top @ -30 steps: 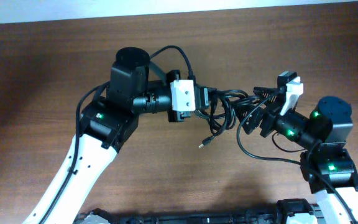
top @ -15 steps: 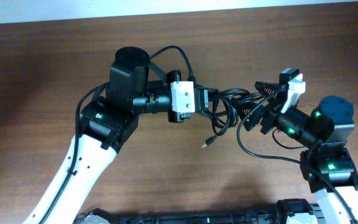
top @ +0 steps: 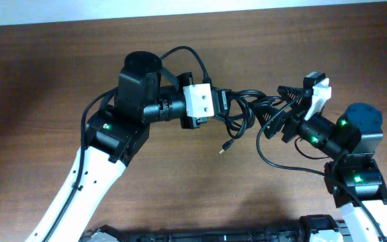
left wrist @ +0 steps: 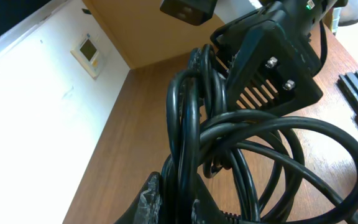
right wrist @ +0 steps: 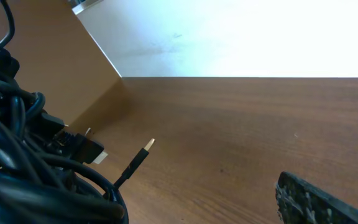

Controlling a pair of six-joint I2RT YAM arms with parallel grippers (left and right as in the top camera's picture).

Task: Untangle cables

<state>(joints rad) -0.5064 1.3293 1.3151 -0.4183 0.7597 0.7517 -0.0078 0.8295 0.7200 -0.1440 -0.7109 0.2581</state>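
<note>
Overhead: the cables [top: 244,111] hang bunched above the counter [top: 180,188], their long axis running from left hand [top: 224,106] to right hand [top: 275,112]. Left wrist: the left hand clamps the loops. Right wrist: the right hand looks spread, gripping nothing, with the bundle at its left.

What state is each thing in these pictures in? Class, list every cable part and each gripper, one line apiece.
cables: tangled in overlapping loops, held up by the left gripper
loose plug: dangling free below the bundle, not gripped
left gripper: shut on the cables
right gripper: at the bundle's other side; open, holding nothing
</note>
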